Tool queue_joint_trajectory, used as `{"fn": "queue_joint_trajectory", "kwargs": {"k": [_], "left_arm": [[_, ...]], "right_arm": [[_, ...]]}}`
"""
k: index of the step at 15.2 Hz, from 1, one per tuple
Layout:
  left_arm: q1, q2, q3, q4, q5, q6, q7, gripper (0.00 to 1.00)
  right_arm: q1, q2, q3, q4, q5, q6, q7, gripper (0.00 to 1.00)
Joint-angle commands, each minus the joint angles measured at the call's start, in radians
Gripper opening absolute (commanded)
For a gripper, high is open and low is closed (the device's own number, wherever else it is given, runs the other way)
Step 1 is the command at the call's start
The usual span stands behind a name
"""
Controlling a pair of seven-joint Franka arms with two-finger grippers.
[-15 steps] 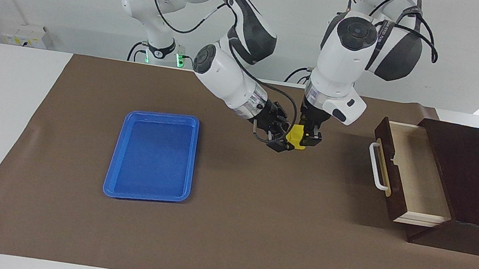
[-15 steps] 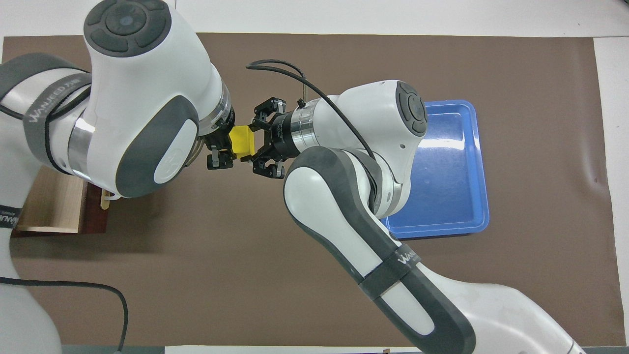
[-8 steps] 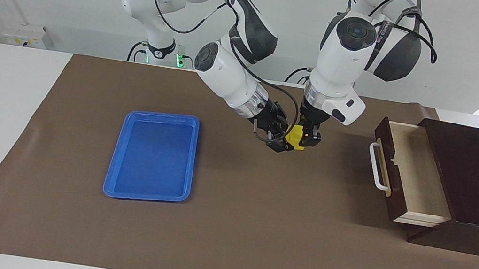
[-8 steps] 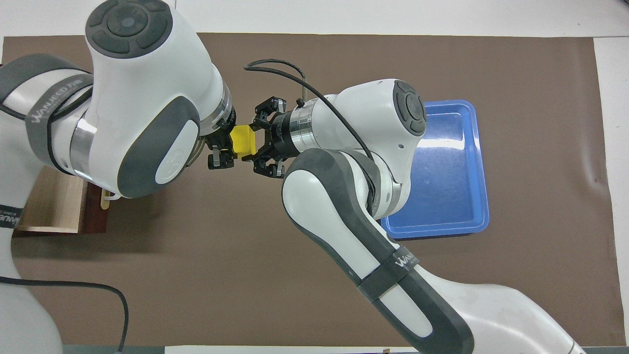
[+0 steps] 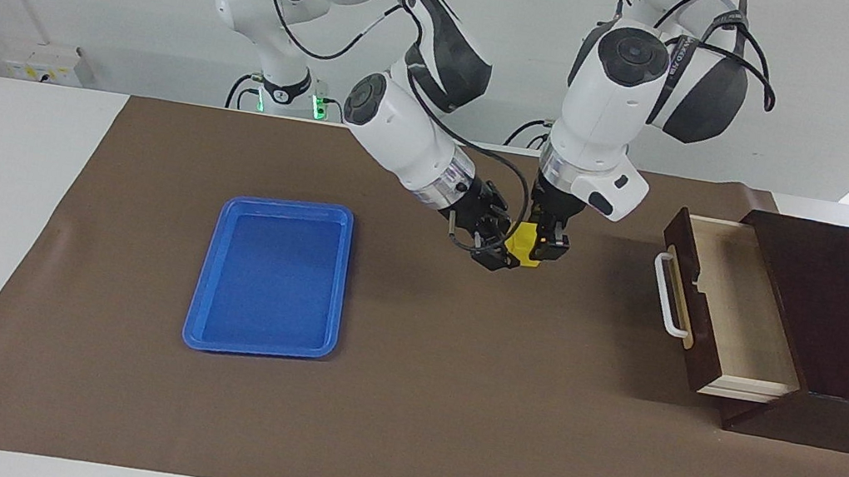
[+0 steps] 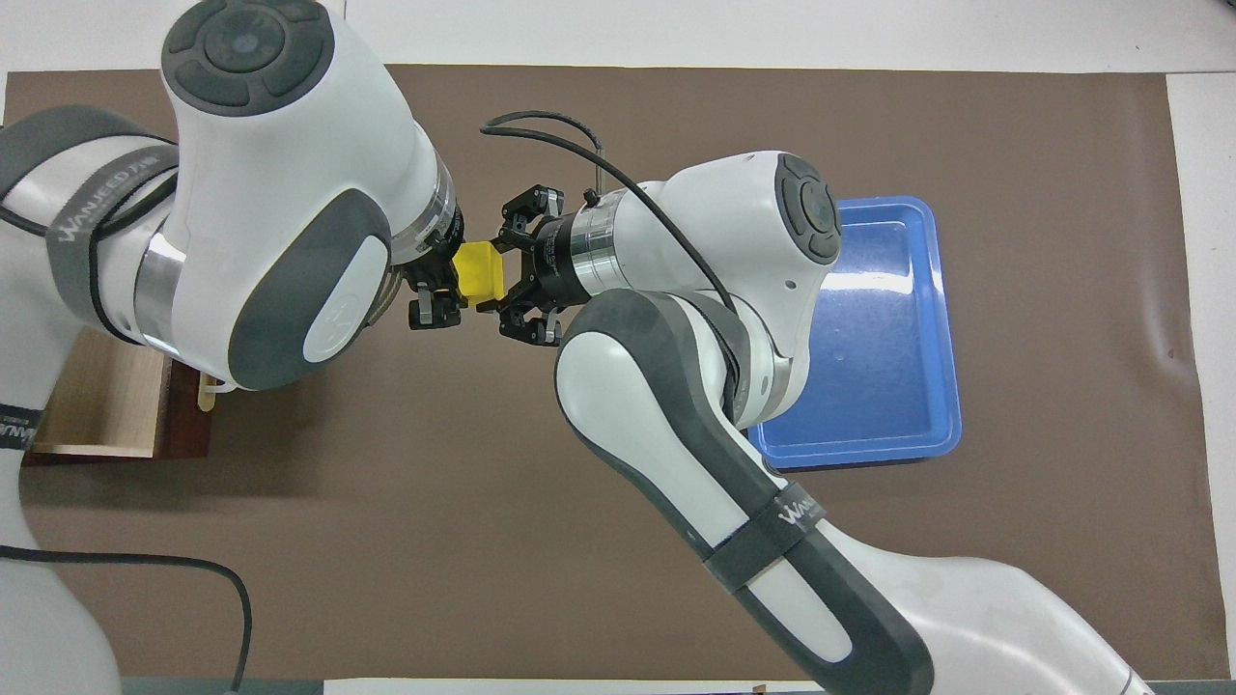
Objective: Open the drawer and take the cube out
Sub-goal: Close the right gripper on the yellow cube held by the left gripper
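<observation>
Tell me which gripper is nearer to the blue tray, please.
Right. The right gripper is up over the mat between the blue tray and the drawer, on the cube's tray side; the left gripper is on the cube's drawer side.

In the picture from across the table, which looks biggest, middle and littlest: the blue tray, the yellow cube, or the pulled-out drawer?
1. Blue tray, biggest.
2. Drawer, pulled out, a bit smaller than the tray.
3. Yellow cube, by far the littlest, up in the air.
</observation>
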Motion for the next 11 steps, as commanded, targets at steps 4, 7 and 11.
{"fn": "queue_joint_trajectory", "kwargs": {"k": [4, 7, 11], "left_arm": [[-0.012, -0.018, 0.018, -0.022, 0.008, 0.011, 0.021, 1.0], [-0.012, -0.024, 0.016, -0.022, 0.008, 0.013, 0.022, 1.0], [-0.012, -0.024, 0.018, -0.022, 0.006, 0.013, 0.021, 1.0]], "right_arm": [[-0.016, 0.007, 0.009, 0.026, -0.017, -0.017, 0.01, 0.0], [-0.016, 0.007, 0.009, 0.026, -0.017, -0.017, 0.01, 0.0], [-0.04, 0.007, 0.003, 0.026, -0.016, -0.021, 0.007, 0.0]]}}
